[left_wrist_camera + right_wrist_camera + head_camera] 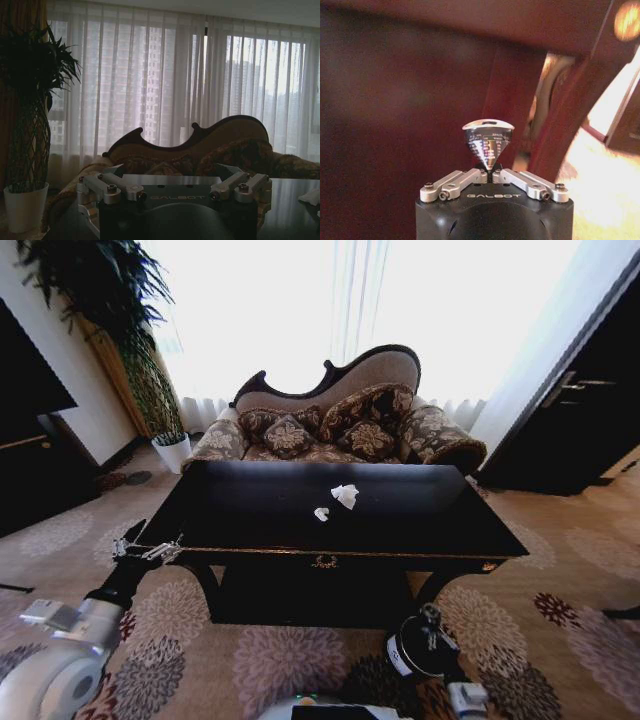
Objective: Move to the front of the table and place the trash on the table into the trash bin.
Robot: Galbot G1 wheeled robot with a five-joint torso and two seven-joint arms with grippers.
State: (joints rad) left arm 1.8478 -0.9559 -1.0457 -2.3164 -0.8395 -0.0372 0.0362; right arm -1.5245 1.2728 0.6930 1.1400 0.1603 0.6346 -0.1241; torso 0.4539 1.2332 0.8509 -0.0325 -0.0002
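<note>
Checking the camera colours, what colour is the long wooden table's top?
Glossy black: the long wooden table shows best in the head view.

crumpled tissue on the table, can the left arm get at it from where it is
Probably yes: the left gripper is open at the table's left front corner, and bare tabletop lies between it and the crumpled tissue.

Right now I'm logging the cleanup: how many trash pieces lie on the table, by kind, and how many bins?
Crumpled white tissue on the table: 1
Tiny white bit on the table: 1
Trash bin, low down by the right gripper before the table: 1
Total: 3
</note>
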